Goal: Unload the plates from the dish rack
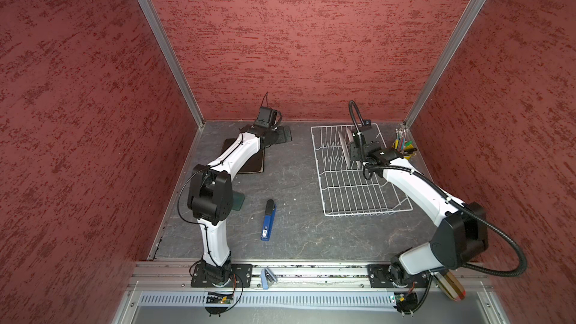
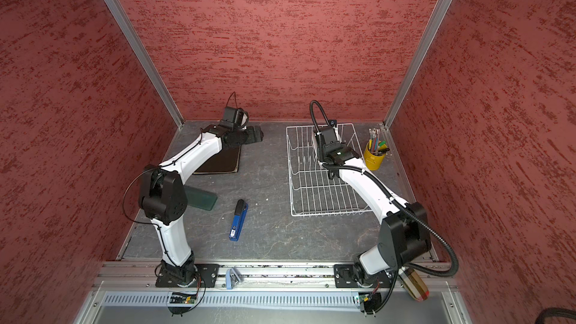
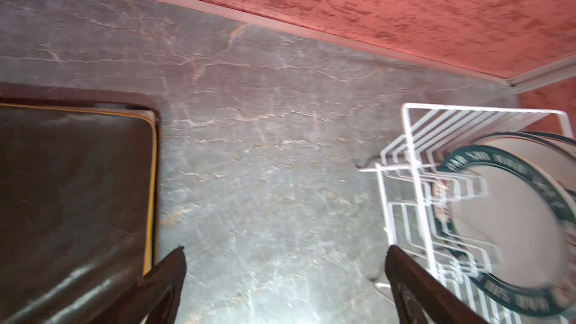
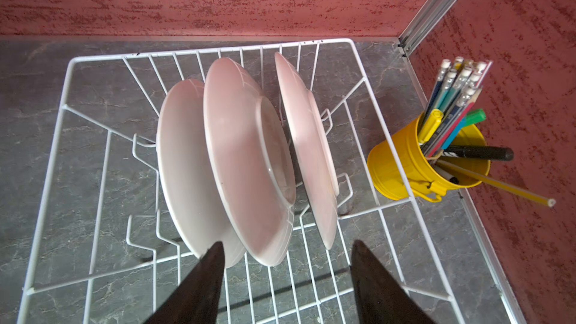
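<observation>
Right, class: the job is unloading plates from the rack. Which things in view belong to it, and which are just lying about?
Belong: dish rack; three round white plates standing in it.
Lying about: dark brown notebook; blue stapler; yellow pencil cup; dark green slab.

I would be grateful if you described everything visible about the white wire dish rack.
The white wire dish rack is a rectangular basket of thin coated-looking rods, with raised sloping sides and rows of bent upright prongs. It sits flat on the grey marbled tabletop near the back right corner. Three round white plates stand on edge between prongs at its far end. A yellow metal pencil cup stands just outside its right side.
</observation>
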Motion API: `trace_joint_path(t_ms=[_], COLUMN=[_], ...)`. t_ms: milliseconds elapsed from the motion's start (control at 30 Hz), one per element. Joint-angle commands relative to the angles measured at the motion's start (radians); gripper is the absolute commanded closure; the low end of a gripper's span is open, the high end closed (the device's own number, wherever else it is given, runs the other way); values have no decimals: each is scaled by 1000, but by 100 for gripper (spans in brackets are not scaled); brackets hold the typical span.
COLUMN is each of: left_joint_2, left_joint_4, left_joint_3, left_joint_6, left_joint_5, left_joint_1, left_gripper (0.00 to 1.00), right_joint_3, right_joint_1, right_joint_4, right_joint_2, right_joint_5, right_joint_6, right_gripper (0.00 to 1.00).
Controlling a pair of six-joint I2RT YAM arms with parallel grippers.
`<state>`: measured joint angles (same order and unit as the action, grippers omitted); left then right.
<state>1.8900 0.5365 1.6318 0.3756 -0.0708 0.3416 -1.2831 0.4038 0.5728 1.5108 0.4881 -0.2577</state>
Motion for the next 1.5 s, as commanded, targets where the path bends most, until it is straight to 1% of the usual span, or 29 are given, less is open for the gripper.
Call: trace_joint_path(t_ms=[0, 167, 300, 500, 633, 733, 900, 1100, 1300, 1467], left_joint_2=[-37, -103, -143, -198, -218, -242, -239, -236, -226, -228], left_joint_4=[-45, -65, -117, -162, -152, -164, -179, -192, -190, -236], left_joint_3=[-55, -120, -187, -265, -290, -323, -346, -353, -354, -391], left_joint_6=[39, 50, 49, 59, 81, 92, 102, 114, 147, 190], left_joint_5=[-78, -77, -93, -91, -114, -100, -129, -135, -129, -135], left_joint_1=[22, 87, 116, 145, 161, 185, 200, 215, 218, 220], left_gripper=[1, 1, 0, 1, 0, 0, 0, 0, 1, 0], right_joint_3=[-58, -88, -115, -176, -204, -223, -234, -261, -258, -250], right_joint_1=[0, 1, 3, 3, 3, 3, 3, 3, 3, 1], right_joint_4=[19, 30, 40, 64, 63, 68, 64, 78, 42, 15], right_joint_2=[17, 53, 89, 184, 241, 270, 309, 357, 378, 382], right_joint_5=[-35, -53, -50, -36, 26, 55, 77, 170, 239, 234], right_joint_6=[9, 13, 23, 36, 38, 44, 59, 74, 93, 110], right_gripper=[40, 44, 51, 59, 61, 64, 65, 65, 65, 64])
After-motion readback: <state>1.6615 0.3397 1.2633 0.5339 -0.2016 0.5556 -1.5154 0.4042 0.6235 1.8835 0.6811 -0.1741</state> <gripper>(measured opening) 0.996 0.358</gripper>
